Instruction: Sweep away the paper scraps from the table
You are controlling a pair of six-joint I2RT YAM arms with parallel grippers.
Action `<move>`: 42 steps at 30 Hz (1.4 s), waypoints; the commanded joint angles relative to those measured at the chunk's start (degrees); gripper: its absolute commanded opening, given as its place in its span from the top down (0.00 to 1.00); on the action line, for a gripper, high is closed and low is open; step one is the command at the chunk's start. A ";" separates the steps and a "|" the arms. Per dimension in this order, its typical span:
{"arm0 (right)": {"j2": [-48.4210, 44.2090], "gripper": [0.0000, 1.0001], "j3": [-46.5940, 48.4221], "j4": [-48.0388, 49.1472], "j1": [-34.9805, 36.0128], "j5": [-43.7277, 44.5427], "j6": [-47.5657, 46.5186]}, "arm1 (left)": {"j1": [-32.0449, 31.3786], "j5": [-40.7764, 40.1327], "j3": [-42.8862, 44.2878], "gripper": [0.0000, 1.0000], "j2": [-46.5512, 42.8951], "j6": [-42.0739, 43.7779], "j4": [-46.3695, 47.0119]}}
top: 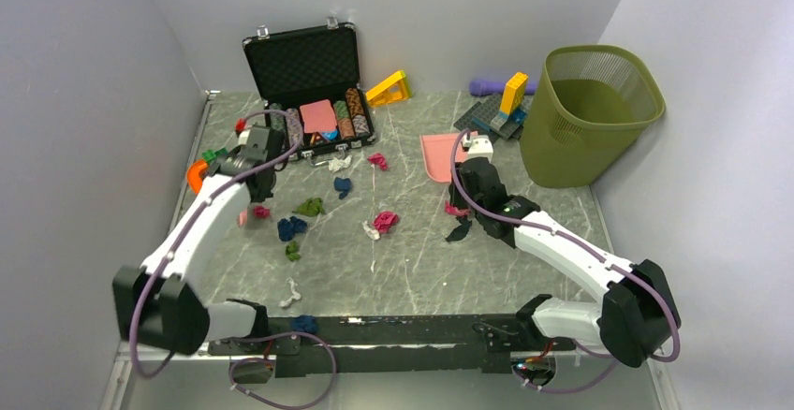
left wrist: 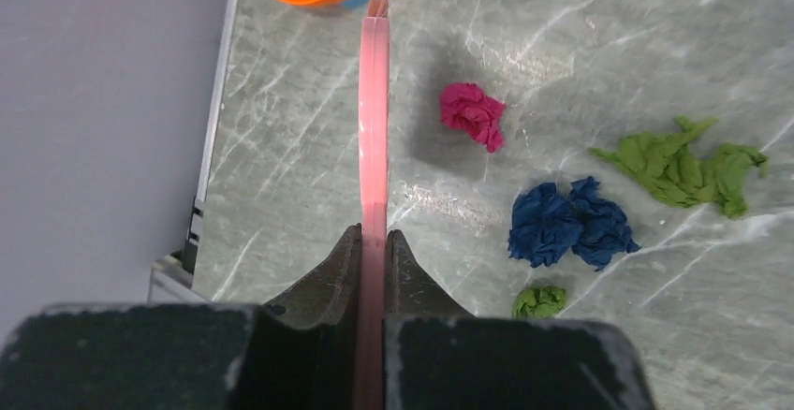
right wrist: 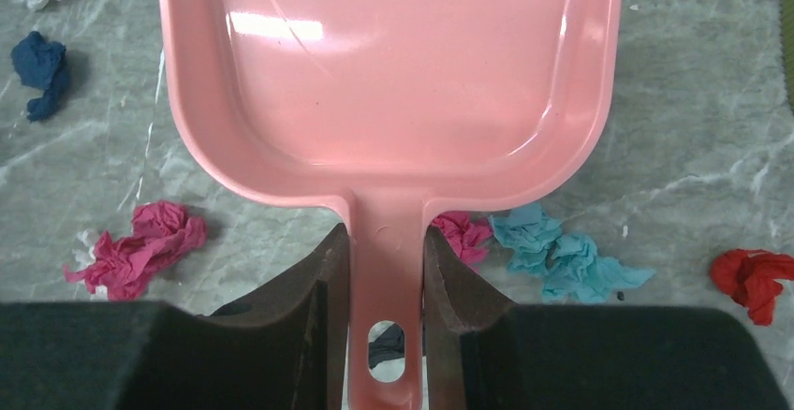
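Left gripper (left wrist: 374,234) is squeezing a thin pink handle (left wrist: 374,120), right gripper (right wrist: 384,232) the dustpan (right wrist: 393,82); held this high, paper scraps (left wrist: 471,113) may be slipping under.

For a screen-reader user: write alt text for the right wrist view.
The right end effector grips the handle of an empty pink dustpan; magenta, teal, red, navy and white paper scraps lie on the marble table around it.
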 commanded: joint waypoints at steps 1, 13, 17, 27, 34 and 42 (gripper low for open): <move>-0.24 1.00 1.24 1.73 -0.02 -3.04 0.03 | -0.54 1.16 6.57 1.00 9.83 -3.87 -8.24; -4.04 1.00 0.06 1.75 -0.02 -3.02 0.44 | -18.38 14.02 20.64 1.00 14.61 -13.23 -20.25; -4.55 1.00 -0.40 2.36 -0.03 -3.18 0.53 | -18.41 6.16 22.72 1.00 11.29 -26.01 -33.87; -2.83 1.00 0.86 2.22 -0.03 -4.97 0.65 | -18.41 11.19 9.51 1.00 3.78 -40.11 -38.96; -2.86 1.00 0.86 2.13 -0.04 -5.32 0.66 | -18.74 13.89 3.24 1.00 5.81 -46.29 -38.75; -2.44 1.00 1.82 1.19 -0.03 -5.54 0.49 | -25.51 21.62 6.71 1.00 12.77 -49.64 -31.22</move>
